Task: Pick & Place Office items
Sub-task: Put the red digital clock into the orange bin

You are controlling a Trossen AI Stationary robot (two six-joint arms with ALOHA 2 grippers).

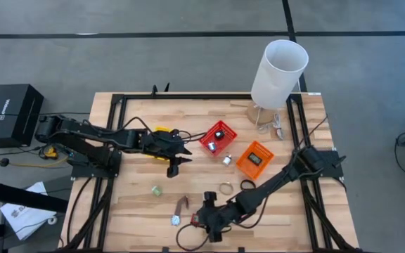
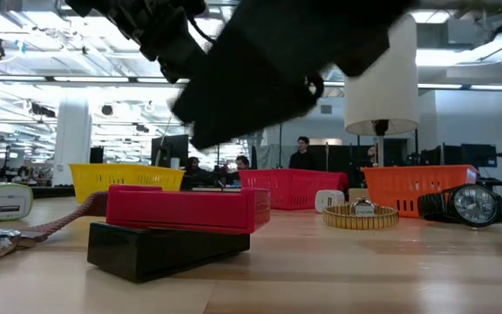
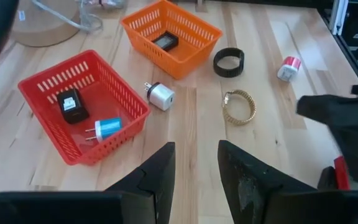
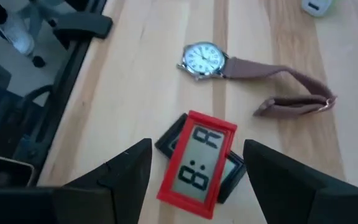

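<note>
Two items binned in red basket (image 3: 36, 84), one in orange basket (image 3: 194, 25). Clock (image 4: 197, 165), watches, chargers left on worktop (image 1: 139, 211). Right pincer (image 4: 194, 171) spread over clock; left pincer (image 3: 194, 168) parted, empty.

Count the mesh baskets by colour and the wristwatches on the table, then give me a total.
Yellow basket: 1
Red basket: 1
Orange basket: 1
Wristwatches: 3 (brown-strap watch, gold-band watch, black watch)
Total: 6

Bright, even overhead light; the low view's near arm perhaps blurred.
</note>
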